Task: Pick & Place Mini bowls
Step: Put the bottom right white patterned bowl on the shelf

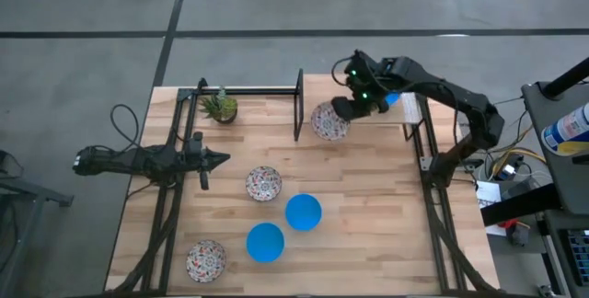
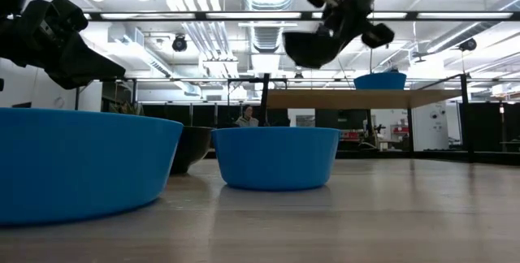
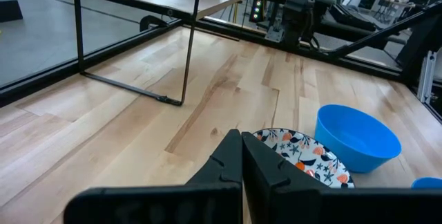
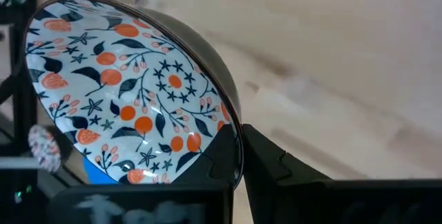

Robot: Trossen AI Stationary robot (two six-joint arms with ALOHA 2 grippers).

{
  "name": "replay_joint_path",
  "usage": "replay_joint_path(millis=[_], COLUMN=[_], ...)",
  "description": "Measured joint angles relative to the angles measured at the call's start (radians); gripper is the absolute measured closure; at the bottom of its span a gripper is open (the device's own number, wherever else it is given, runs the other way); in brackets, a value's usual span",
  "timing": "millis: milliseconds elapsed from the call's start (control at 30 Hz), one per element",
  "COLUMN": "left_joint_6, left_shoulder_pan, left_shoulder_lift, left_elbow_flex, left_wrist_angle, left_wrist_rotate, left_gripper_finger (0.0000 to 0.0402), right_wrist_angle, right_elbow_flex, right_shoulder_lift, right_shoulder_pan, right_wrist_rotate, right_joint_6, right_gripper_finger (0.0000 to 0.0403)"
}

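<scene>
Starting at the near edge of my table [image 1: 368,215], there's a floral bowl [image 1: 205,260] sitting by the front left corner, then two blue bowls [image 1: 265,242] and [image 1: 303,212] just beside each other around the middle, all loose on the wood. Right behind those is another patterned bowl [image 1: 263,184], which in the left wrist view sits just past the fingertips with a blue one next to it. My left gripper [image 1: 213,159] is parked over the left side of the table, fingers pressed together with nothing in them, a bit to the left of that patterned bowl. Further back there's the little potted plant [image 1: 220,107] near the far left corner, next to the black wire-frame shelf [image 1: 299,105]. At the far end my right gripper [image 1: 342,109] is clamped on the rim of a third floral bowl [image 1: 329,121], and from the low view it's up in the air and tilted, well clear of the tabletop. The right wrist view shows one finger lying across the inside edge of that bowl. The last blue bowl [image 1: 393,99] is perched up on the wooden shelf top at the back, mostly hidden under the right arm from above.
</scene>
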Motion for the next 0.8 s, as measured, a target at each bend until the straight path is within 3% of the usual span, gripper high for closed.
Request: replay_joint_path(millis=[400, 667, 800], left_joint_6=[0.000, 0.000, 0.000], left_shoulder_pan=[0.000, 0.000, 0.000], left_shoulder_lift=[0.000, 0.000, 0.000], left_elbow_flex=[0.000, 0.000, 0.000], left_wrist_angle=[0.000, 0.000, 0.000], left_wrist_rotate=[0.000, 0.000, 0.000], left_gripper_finger=[0.0401, 0.0401, 0.0401], right_wrist_angle=[-0.053, -0.357, -0.367], right_elbow_flex=[0.253, 0.483, 0.561], right_shoulder_lift=[0.225, 0.417, 0.465], right_shoulder_pan=[-0.183, -0.243, -0.241], right_wrist_rotate=[-0.056, -0.077, -0.079], right_joint_6=[-0.028, -0.086, -0.109], right_gripper_finger=[0.0391, 0.0391, 0.0391])
